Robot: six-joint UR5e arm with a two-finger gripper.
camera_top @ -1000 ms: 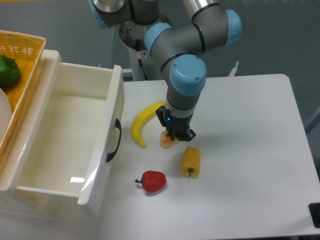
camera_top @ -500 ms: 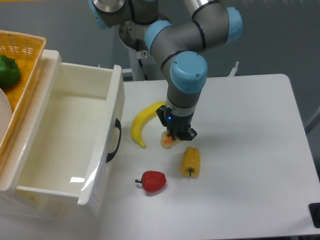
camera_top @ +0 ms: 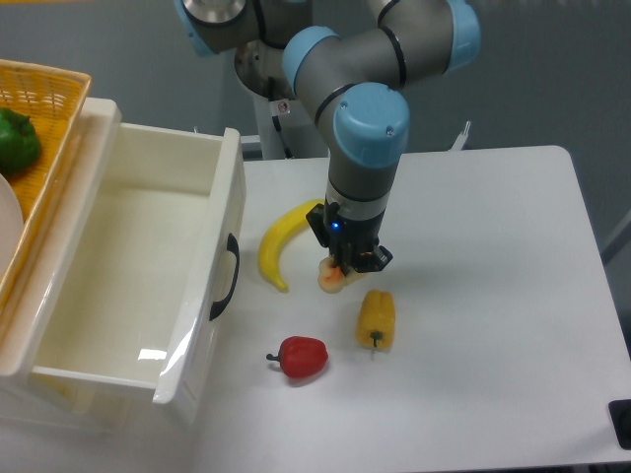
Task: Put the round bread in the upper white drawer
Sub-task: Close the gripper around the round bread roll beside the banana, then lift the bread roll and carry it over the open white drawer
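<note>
Three food items lie on the white counter (camera_top: 473, 296) that we see, all in its left half toward the middle: a banana (camera_top: 280, 241), a yellow bell pepper (camera_top: 376, 317) and a red pepper (camera_top: 301, 357). The round bread is, in our view, between the banana and the yellow bell pepper, just beside the pepper's upper end and apart from the banana's tip. We see the claw (camera_top: 347, 266) straight over it, its dark fingers down at the bread's top and sides, covering much of it; only the pale lower-left part of the bun shows. The fingers are clenched on the bread, but we cannot tell whether the bread rests on the counter or is raised off it.

At the counter's left edge we see the upper white drawer (camera_top: 212, 256) pulled open, its black curved handle (camera_top: 228, 277) facing the fruit, its glossy interior holding nothing we can make out. Beyond the drawer, at the far left, a woven yellow basket (camera_top: 49, 94) holds a green pepper (camera_top: 17, 140). The red pepper lies nearest the counter's front edge, between the drawer front and the yellow bell pepper.
</note>
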